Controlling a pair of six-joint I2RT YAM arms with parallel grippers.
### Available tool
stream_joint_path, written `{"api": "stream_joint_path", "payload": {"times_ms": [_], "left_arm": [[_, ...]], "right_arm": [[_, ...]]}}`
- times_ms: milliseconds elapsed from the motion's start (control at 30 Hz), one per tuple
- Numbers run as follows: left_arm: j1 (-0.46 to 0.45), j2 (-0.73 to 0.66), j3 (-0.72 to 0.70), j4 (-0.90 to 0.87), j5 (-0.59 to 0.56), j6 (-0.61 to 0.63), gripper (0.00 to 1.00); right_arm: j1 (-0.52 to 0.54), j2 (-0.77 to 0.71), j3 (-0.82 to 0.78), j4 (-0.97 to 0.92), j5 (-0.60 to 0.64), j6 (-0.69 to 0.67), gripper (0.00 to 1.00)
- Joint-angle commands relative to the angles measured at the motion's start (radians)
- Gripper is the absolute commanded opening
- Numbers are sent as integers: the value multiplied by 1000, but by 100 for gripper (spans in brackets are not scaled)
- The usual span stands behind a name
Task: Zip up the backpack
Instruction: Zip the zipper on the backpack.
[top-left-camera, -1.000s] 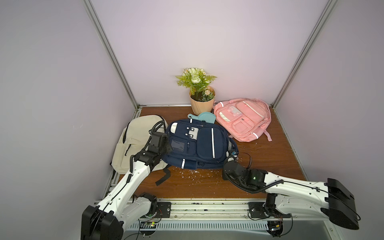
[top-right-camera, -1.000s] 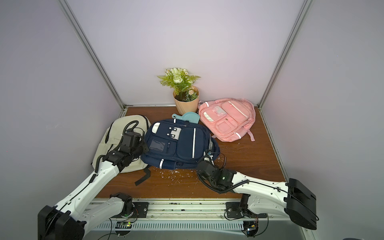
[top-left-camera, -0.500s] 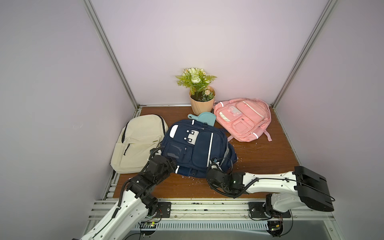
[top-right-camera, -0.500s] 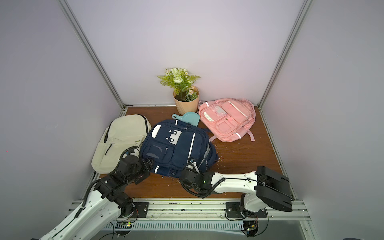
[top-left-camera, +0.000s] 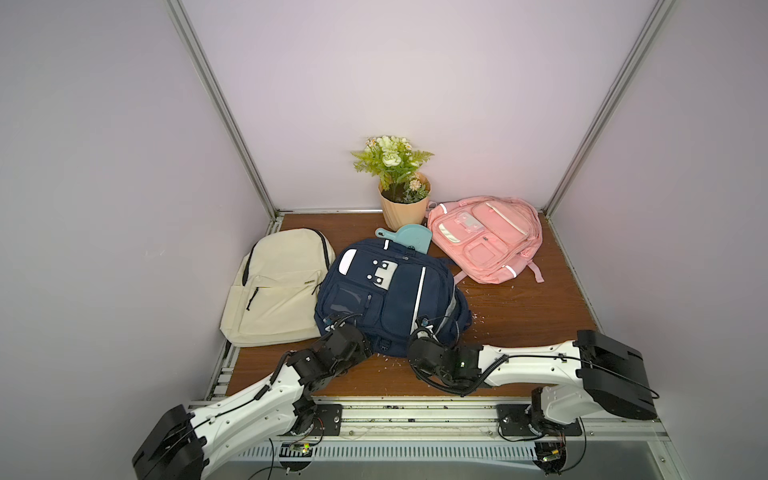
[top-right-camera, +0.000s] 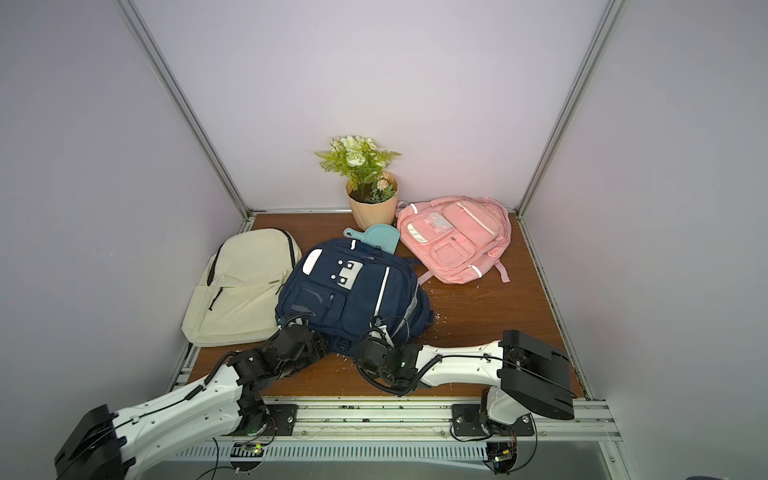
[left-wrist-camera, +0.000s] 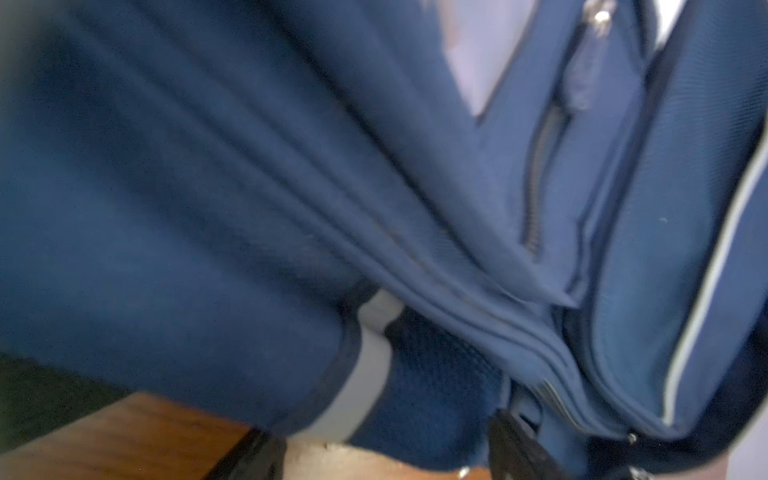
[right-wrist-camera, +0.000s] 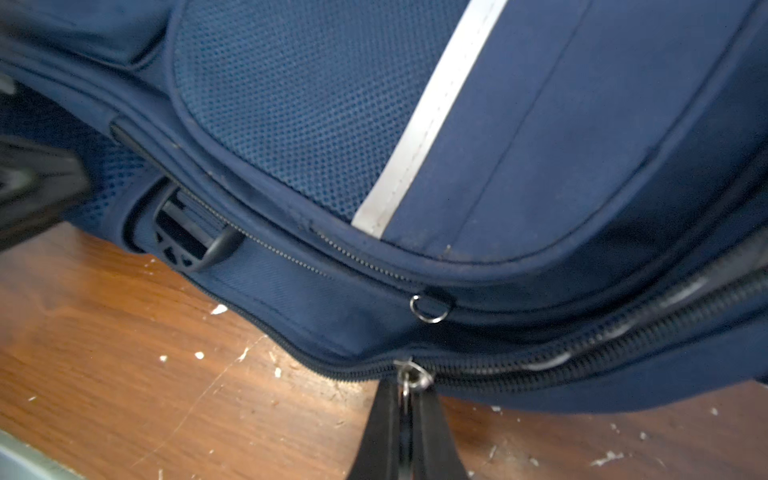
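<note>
Right gripper (right-wrist-camera: 406, 388) pinched tight on zipper pull (right-wrist-camera: 409, 376) at the lower edge of navy backpack (right-wrist-camera: 478, 124). Zipper teeth gape on one side of the pull (closed seam on the other). Pale stripe (right-wrist-camera: 428, 120) crosses the fabric. Wooden table (right-wrist-camera: 124, 374) beneath, flecked white.

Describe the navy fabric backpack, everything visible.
The navy fabric backpack lies flat, front up, on the brown wooden tabletop, between a cream backpack and a pink backpack. White reflective strips, clear front pocket, mesh panels. Its near-edge zipper is closed on one side of the slider, gaping on the other. The right tool is shut on the metal zipper pull; the left tool sits at the near left corner. A teal plastic dustpan pokes out at its far edge.
</note>
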Motion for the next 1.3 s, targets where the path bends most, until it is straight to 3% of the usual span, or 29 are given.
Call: {"api": "stream_joint_path", "payload": {"times_ms": [0, 167, 333, 533, 833, 1033, 1100, 1267], "left_arm": [[-10, 52, 10, 103, -60, -34, 65], [-10, 135, 89, 130, -72, 62, 40], [-10, 180, 237, 38, -115, 171, 11], [-2, 143, 369, -153, -293, 228, 1], [227, 42, 381, -249, -290, 367, 0], [399, 48, 375, -203, -182, 425, 0], [409, 70, 379, -180, -169, 424, 0], [409, 105, 357, -170, -137, 387, 20]], "right_arm": [[14, -61, -11, 50, -16, 9, 0], [26, -101, -52, 42, -4, 39, 0], [41, -140, -89, 33, 12, 68, 0], [51, -188, -107, -5, 41, 93, 0], [-54, -352, -205, -138, 85, 131, 0], [-127, -413, -245, -152, 75, 97, 0], [-121, -383, -212, -153, 69, 72, 0], [-59, -307, -157, -18, 17, 18, 0]]}}
